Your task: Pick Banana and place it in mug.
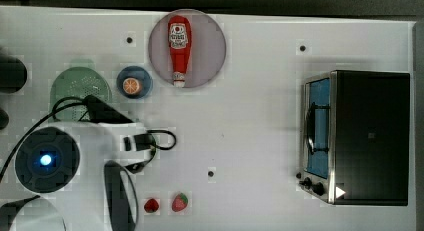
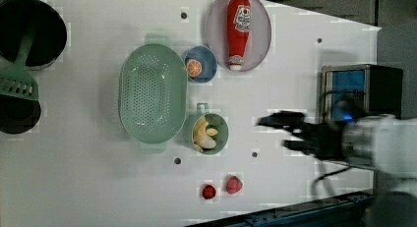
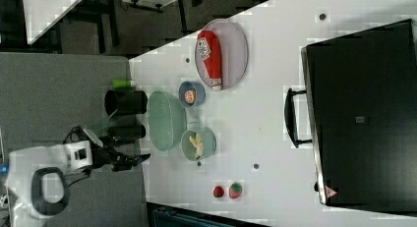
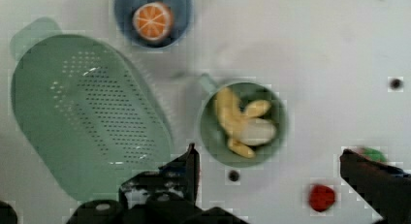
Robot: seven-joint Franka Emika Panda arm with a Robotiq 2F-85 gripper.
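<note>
- Top view: the arm covers the top view's lower left, over part of the colander [image 1: 75, 83]; ketchup bottle [image 1: 179, 48] lies on its plate.
- Left view: banana [image 2: 205, 133] sits inside the mug [image 2: 222, 138], just right of the colander. End effector [image 2: 290, 133] hangs well off to the left view's right, spread wide, holding nothing.
- Wrist view: same deal, banana [image 4: 240, 124] in the mug [image 4: 208, 132], fingers [image 4: 186, 168] wide apart and empty.

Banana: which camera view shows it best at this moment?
The wrist view: the banana lies large and unobstructed inside the mug. The left view shows it smaller in the mug, the right view smaller still. In the top view the arm covers that spot.
</note>
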